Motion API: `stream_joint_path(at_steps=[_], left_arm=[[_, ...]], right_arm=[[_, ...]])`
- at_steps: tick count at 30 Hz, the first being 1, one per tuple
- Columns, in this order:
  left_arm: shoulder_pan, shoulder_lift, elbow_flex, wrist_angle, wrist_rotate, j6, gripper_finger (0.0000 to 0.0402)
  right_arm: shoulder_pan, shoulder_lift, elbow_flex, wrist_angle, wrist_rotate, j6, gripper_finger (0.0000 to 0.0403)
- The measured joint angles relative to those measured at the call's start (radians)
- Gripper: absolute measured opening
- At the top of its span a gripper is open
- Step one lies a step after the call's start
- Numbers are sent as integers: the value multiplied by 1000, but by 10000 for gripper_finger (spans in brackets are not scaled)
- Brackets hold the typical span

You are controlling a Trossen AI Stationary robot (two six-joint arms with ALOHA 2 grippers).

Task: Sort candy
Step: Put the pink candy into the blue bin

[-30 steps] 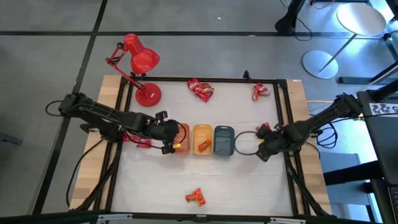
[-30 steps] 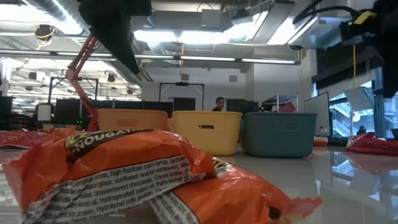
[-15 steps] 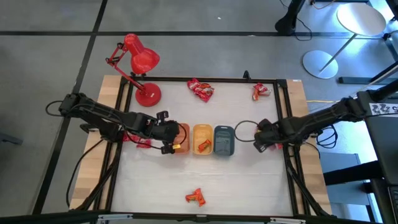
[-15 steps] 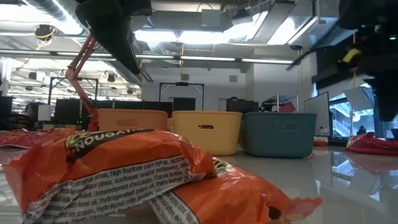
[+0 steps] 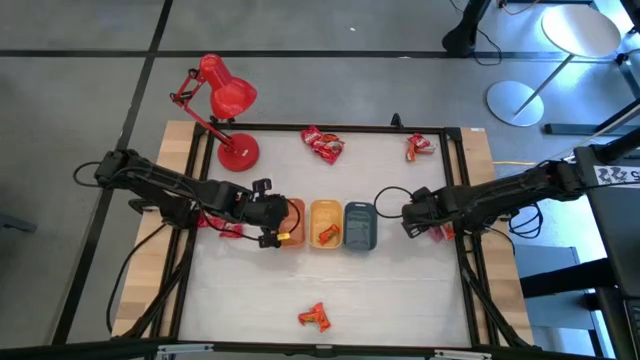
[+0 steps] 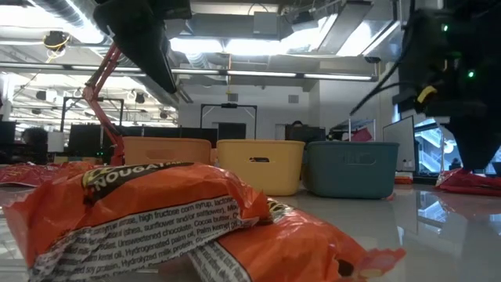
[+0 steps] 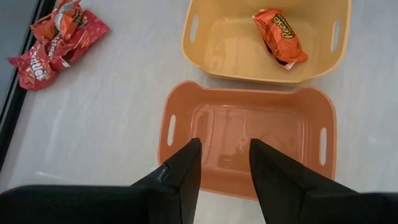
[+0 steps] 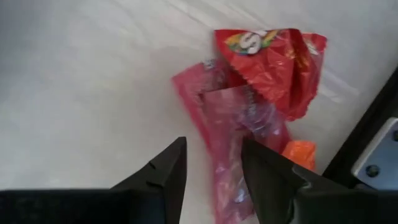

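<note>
- Firstly, at the far left corner of the table (image 5: 400,290) stands a red desk lamp (image 5: 222,105), its base on the white surface.
- Near the left edge, a small heap of red candy (image 5: 226,228) lies partly under the left arm.
- The left gripper (image 5: 283,225) hangs over the orange tray (image 7: 245,140) in the middle of the table. Its two fingers (image 7: 186,168) are apart and nothing is between them.
- The orange tray has no candy inside.
- Just beside it is the yellow tray (image 5: 325,224), with one orange candy (image 7: 278,36) inside.
- Next in the row, touching the yellow one, is the grey tray (image 5: 360,226).
- At the near edge, well apart from the trays, lie orange candies (image 5: 315,318); the low view shows them very close (image 6: 172,219).
- At the far edge lie a red pile (image 5: 322,143) and, more to the right corner, one more red candy (image 5: 419,147).
- The right gripper (image 5: 410,213) is just beside the grey tray, on its right side. Its fingers (image 8: 168,171) are apart and empty.
- Under the right arm, near the right edge, lies a group of candy (image 8: 249,112): red and pink wrappers overlapping, with a small orange one beside them.
</note>
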Motion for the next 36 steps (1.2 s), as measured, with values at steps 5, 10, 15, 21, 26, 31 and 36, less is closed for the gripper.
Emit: stream_joint_path(at_steps=[5, 10, 15, 21, 26, 31, 36], left_arm=[[-1, 0, 0, -4, 1, 2, 127], [-1, 0, 0, -4, 1, 19, 127], [-1, 0, 0, -3, 1, 18, 127], [-1, 0, 0, -2, 1, 11, 127], [-1, 0, 0, -2, 1, -3, 127], [-1, 0, 0, -2, 1, -10, 127], [-1, 0, 0, -2, 1, -15, 127]], right_arm=[[-12, 59, -18, 5, 6, 5, 149], [-10, 110, -17, 9, 8, -1, 148], [-10, 129, -17, 7, 23, -27, 117], [-10, 129, -17, 8, 33, -36, 12], [-10, 129, 16, 7, 30, -42, 7], [8, 129, 140, -14, 34, -57, 5], [57, 129, 281, -29, 83, -51, 2]])
